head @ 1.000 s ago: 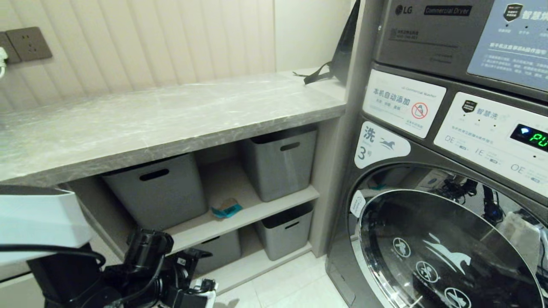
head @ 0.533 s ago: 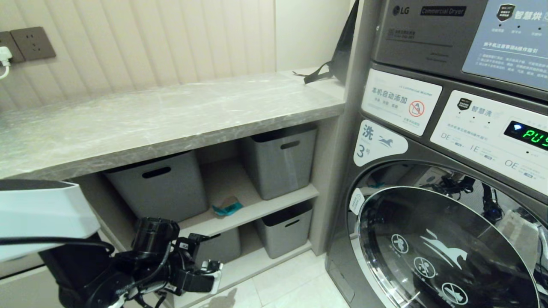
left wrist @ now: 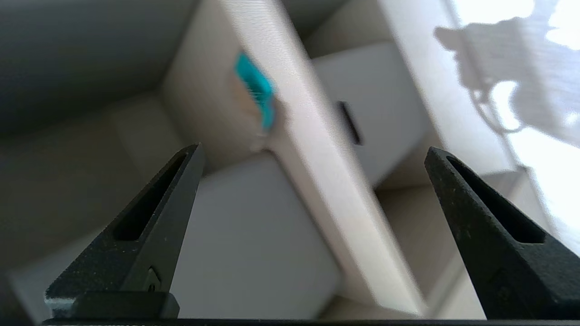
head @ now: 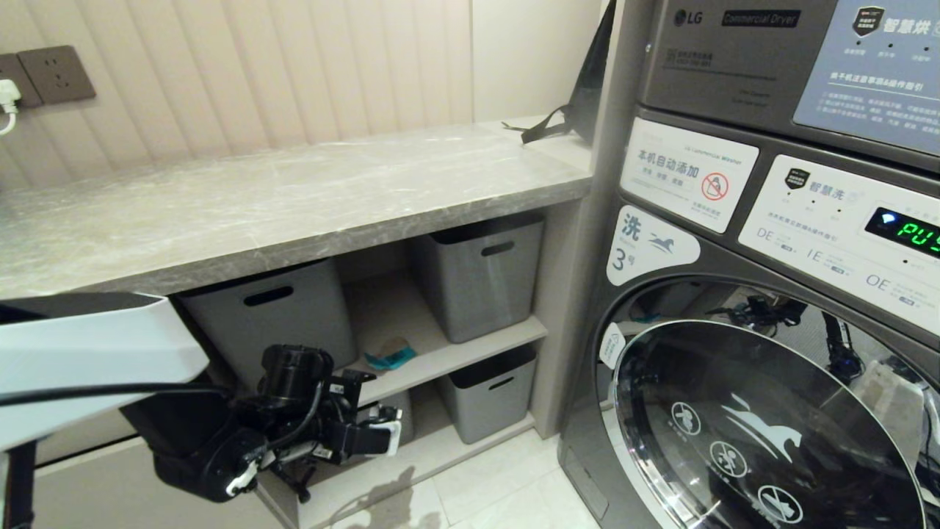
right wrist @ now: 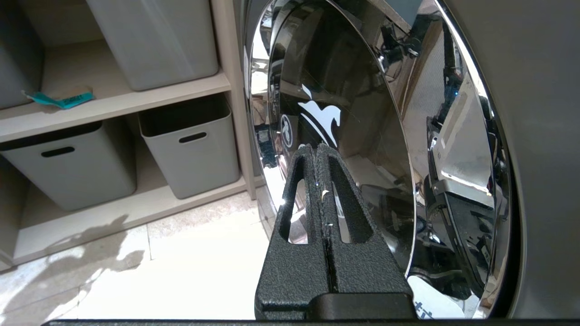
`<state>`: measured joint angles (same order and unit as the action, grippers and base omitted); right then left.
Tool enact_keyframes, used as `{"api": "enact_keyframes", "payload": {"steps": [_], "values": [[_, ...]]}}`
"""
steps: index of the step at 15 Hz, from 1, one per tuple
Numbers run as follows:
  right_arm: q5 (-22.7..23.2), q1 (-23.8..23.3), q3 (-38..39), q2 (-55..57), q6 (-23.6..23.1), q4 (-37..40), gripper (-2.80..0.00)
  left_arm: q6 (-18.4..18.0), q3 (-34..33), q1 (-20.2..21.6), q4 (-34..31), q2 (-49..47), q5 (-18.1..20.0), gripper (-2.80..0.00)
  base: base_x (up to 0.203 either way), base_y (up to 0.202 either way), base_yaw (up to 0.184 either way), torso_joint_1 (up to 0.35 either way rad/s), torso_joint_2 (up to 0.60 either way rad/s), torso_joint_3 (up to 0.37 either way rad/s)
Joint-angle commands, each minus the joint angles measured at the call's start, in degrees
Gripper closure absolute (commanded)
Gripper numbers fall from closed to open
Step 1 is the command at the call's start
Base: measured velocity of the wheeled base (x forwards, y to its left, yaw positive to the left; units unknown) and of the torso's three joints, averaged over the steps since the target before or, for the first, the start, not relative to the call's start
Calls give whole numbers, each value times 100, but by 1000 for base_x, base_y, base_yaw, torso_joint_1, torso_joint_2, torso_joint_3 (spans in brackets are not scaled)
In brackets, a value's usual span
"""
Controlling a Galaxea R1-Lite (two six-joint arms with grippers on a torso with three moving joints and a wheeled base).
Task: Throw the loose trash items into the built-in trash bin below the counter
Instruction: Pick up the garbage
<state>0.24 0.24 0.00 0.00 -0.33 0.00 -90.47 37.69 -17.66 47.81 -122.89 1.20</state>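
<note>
Head view, our left pincer (head: 385,438) spread wide and empty below the bench (head: 294,198), near the teal paper scrap (head: 389,358) on the shelf (head: 470,351), our right pincer (right wrist: 317,156) pressed together beside the washer door (right wrist: 385,136).

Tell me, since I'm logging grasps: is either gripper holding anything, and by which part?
Nothing. Left gripper open and empty; right gripper shut on nothing.

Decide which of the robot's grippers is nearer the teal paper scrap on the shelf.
Left. The left gripper, open, hangs just below the teal paper scrap, in front of the shelves. The right gripper, shut, sits farther off by the washer door.
</note>
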Motion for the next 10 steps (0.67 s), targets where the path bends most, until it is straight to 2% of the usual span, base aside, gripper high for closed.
{"api": "enact_keyframes", "payload": {"steps": [1,3,6,10], "values": [[2,2,0,-9,-2,0,0,-21,430,-39,27,-323,-165,-280,0,0,0,0,0,0],[2,2,0,-5,-2,0,0,20,597,-20,9,-462,-257,-280,0,0,0,0,0,0],[2,5,0,-3,-2,0,0,6,697,82,9,-518,-637,-280,0,0,0,0,0,0],[2,2,0,-9,-2,0,0,18,950,133,-41,-594,-682,-280,0,0,0,0,0,0]]}}
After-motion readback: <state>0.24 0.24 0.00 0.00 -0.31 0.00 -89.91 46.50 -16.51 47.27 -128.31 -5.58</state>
